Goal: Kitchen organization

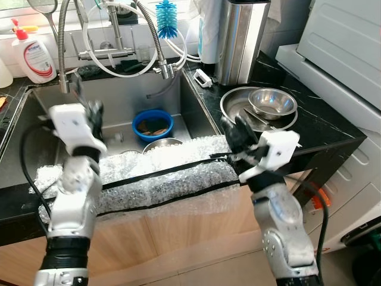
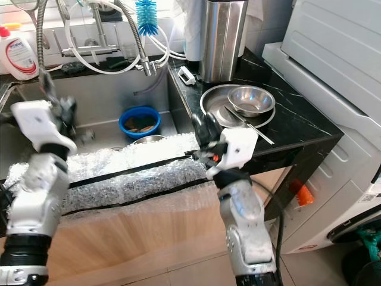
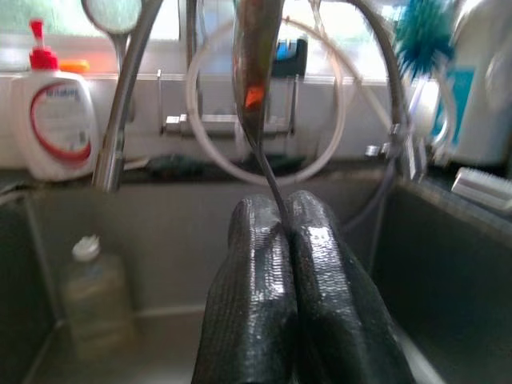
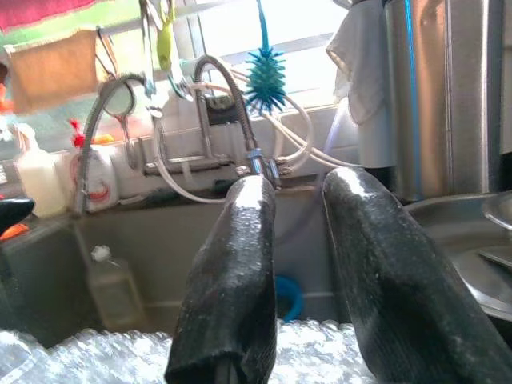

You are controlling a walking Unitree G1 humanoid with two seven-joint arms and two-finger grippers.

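My left gripper (image 3: 276, 212) hovers over the steel sink (image 1: 119, 101), shut on the thin stem of a metal utensil (image 3: 256, 56) that stands up from its fingers and bears an orange mark. My right gripper (image 4: 300, 188) is open and holds nothing. It sits at the sink's right front corner, over the end of a bubble-wrap sheet (image 1: 161, 173), close to a steel plate (image 1: 232, 104) on the black counter. A steel bowl (image 1: 272, 101) and a utensil lie on that plate. In the sink are a blue bowl (image 1: 153, 124) and a steel bowl (image 1: 162, 144).
A pull-out faucet with looped hoses (image 1: 128, 42) and a blue bottle brush (image 1: 166, 18) hang behind the sink. A soap bottle (image 1: 34, 56) stands at the back left and a tall steel canister (image 1: 241, 39) at the back right. A white appliance (image 1: 345, 53) borders the counter's right.
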